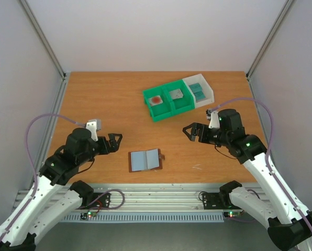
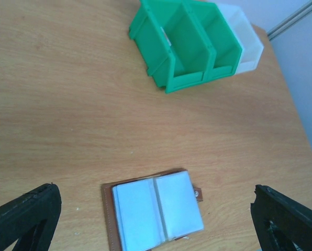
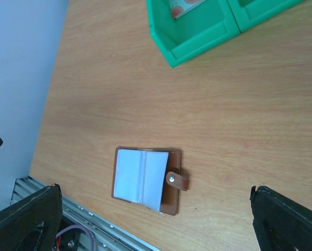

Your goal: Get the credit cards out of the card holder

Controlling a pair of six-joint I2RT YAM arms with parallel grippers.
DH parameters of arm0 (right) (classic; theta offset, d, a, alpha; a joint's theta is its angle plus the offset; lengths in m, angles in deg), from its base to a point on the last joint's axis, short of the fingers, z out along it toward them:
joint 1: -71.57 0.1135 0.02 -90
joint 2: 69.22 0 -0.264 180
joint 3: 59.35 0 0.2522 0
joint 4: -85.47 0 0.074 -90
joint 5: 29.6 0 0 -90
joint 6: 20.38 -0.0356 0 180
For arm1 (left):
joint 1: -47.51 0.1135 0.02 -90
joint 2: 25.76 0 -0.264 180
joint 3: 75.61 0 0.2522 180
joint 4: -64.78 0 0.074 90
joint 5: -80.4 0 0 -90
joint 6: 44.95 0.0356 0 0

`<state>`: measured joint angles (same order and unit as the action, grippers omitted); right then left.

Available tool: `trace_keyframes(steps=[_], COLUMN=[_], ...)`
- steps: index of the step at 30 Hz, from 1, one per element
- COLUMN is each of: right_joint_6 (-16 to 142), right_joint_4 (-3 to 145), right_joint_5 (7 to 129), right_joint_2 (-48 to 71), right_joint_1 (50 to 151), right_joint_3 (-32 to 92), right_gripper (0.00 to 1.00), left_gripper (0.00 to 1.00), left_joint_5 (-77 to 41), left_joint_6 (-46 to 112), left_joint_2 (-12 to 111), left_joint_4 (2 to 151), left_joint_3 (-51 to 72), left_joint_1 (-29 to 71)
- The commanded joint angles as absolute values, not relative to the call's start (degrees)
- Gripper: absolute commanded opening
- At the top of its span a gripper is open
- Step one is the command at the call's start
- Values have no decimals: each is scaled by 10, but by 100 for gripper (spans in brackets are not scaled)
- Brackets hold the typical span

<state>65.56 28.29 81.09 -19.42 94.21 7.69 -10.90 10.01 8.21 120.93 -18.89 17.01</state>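
The card holder (image 1: 145, 160) lies open and flat on the table near the front edge, brown leather with grey-blue pocket panels facing up and its tab to the right. No card shows in it. Teal credit cards (image 1: 198, 91) lie in the white bin (image 1: 210, 94) at the back. My left gripper (image 1: 115, 142) hovers open just left of the holder, and the left wrist view has the card holder (image 2: 156, 214) below its spread jaws (image 2: 155, 209). To the holder's upper right, my right gripper (image 1: 189, 132) is open and empty; its gripper (image 3: 153, 209) looks down on the card holder (image 3: 145, 179).
A green two-compartment bin (image 1: 166, 113) stands behind the holder, joined to the white bin. It holds a red-spotted tile (image 1: 156, 100) and a grey square (image 1: 177, 94). The metal rail (image 1: 156, 196) runs along the table's near edge.
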Motion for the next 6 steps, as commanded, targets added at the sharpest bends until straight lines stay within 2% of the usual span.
trace_keyframes(steps=[1, 6], right_joint_6=[658, 658], right_joint_4=[293, 283], right_joint_5=[814, 819], right_joint_2=[-206, -209], right_joint_1=[946, 946], right_joint_3=[84, 91], right_gripper=[98, 99], left_gripper=[99, 99], left_joint_5=[-102, -97], left_joint_6=[91, 101], left_joint_2=[59, 54], left_joint_4=[1165, 1175], left_joint_3=[-186, -169], left_joint_1=[169, 169])
